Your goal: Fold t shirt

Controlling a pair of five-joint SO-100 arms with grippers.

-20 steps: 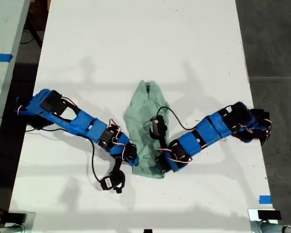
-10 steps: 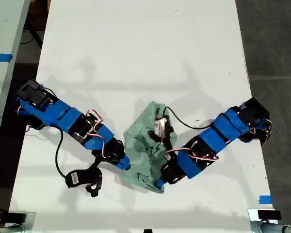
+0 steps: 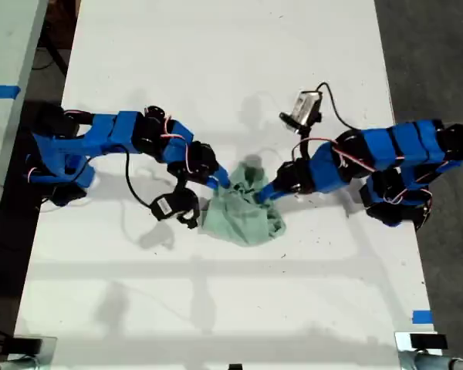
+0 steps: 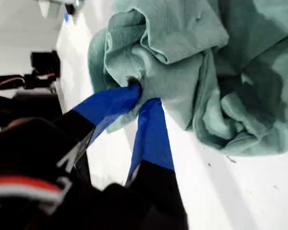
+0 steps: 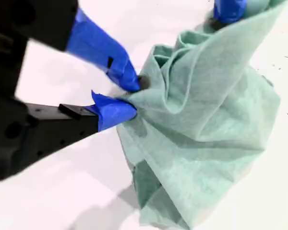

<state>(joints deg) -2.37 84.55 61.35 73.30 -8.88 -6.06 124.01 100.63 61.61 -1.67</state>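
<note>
both arms have swung up the exterior view since a moment ago, dragging the t shirt [image 3: 244,206] from a long strip into a bunched heap mid-table [image 3: 216,77]. wide bare white surface surrounds it. my first gripper [image 4: 140,94] and my second gripper [image 5: 129,97] each pinch a fold tight, tips meeting over the cloth from opposite sides.

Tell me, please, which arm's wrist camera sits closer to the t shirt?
The arm on the exterior view's left: its black camera hangs right beside the t shirt, while the other arm's camera stands well clear.
</note>
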